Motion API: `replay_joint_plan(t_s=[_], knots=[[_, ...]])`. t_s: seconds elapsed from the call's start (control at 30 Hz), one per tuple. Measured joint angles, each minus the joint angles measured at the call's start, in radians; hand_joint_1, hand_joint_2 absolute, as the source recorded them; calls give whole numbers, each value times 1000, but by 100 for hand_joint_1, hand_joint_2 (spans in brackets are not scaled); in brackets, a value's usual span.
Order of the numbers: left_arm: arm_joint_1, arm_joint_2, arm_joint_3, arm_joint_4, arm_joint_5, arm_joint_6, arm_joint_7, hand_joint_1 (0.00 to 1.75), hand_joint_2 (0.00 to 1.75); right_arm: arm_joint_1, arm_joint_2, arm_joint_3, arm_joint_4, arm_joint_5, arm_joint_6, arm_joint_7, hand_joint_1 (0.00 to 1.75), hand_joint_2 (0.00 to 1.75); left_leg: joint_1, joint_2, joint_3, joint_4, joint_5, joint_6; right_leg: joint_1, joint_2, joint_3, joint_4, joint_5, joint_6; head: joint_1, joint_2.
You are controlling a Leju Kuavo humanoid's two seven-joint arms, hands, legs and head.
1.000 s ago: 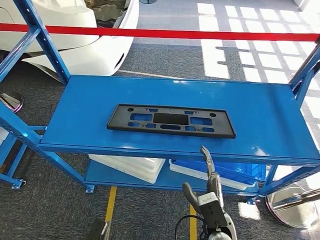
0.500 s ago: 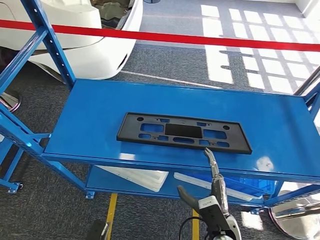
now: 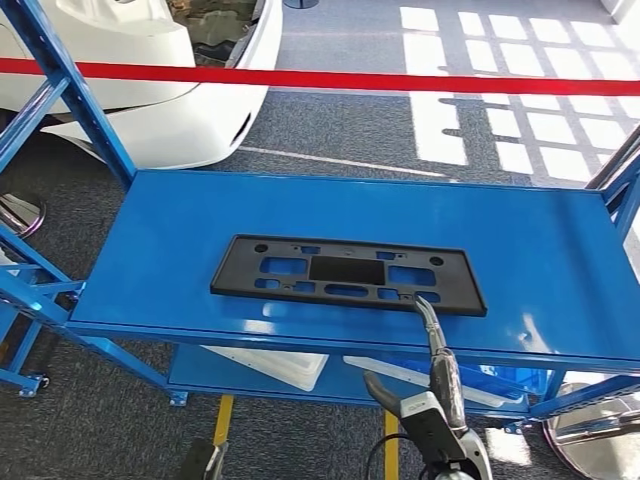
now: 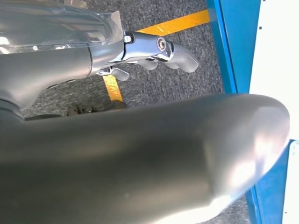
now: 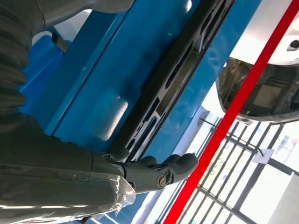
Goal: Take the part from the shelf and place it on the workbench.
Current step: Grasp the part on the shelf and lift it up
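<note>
Head view: your right hand [image 3: 432, 385] is raised at the front edge of the blue shelf [image 3: 151, 260], fingers spread, grasping nothing.
Fingertip: one fingertip [image 3: 423, 305] sits at the near edge of the black part [image 3: 343, 273]; contact, can't tell.
Part: lying flat on the top shelf, just ahead of that hand.
Right wrist view: fingers [image 5: 176, 164] loosely extended over the part [image 5: 169, 84].
Left hand [image 4: 155, 49]: fingers slightly curled, nothing in them, over the grey floor [image 4: 176, 84].
Beyond the hand: red tape [image 3: 377, 80], white car [image 3: 173, 90].
</note>
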Motion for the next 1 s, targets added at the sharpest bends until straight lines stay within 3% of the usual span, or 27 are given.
replay_joint_plan(t_s=[0.3,0.43,1.0], knots=[[0,0,0,0,-10,41,12,0,0,6,-23,-14,-5,53,-5,18,0,175,2,0,3,-8,3,-17,3,-1,0,2,0,-7,0,0],[0,0,1,0,-13,48,21,0,0,12,-44,-22,-9,99,-19,44,0,175,0,0,4,-8,3,-18,2,-1,1,2,1,-8,1,0],[0,0,10,0,-51,92,54,0,0,80,-277,-76,-67,483,-22,205,0,175,-6,0,5,-7,2,-17,-5,-2,3,1,1,-6,1,0]])
